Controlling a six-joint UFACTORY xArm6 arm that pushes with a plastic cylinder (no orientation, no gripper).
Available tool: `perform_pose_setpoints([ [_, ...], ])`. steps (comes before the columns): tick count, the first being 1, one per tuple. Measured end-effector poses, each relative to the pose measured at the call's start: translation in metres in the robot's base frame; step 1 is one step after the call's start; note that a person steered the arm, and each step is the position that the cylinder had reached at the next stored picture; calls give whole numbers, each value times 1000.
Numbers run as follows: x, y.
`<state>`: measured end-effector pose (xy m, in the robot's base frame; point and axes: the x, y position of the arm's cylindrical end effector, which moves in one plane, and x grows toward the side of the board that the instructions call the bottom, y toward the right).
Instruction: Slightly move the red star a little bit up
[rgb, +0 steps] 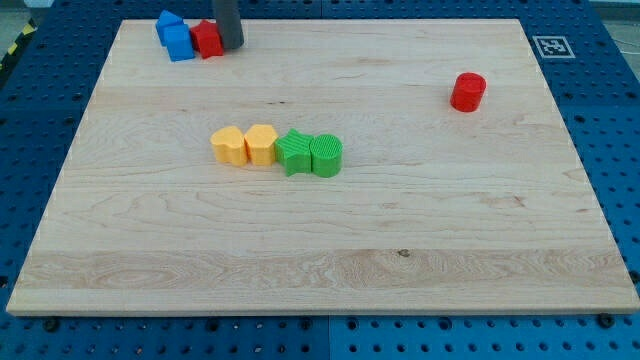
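Near table's top-left corner: red star beside blue blocks; my tip touching star's right side, grasping nothing, plain rod; best swing below star, nudge gently toward top edge; little room left.

Board: pale wood, visible grain, matt. Green blocks: ribbed, plastic-looking. Red cylinder: smooth, slight sheen. Rod: dark, matt.

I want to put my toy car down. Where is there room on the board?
Bare wood lies below the yellow blocks and green blocks, and between them and the red cylinder. It is crowded at the top left: blue blocks, red block, my tip.
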<state>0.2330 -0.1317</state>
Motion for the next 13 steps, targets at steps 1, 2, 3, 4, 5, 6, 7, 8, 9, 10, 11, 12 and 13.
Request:
perform_pose_setpoints([
  [1, 1, 14],
  [2, 16, 44],
  [3, 43, 52],
  [4, 55, 52],
  [5, 61, 52],
  [6, 65, 52],
  [7, 71, 46],
  [8, 71, 42],
  [9, 71, 37],
  [10, 57, 27],
  [11, 45, 12],
  [12, 39, -7],
  [13, 27, -29],
])
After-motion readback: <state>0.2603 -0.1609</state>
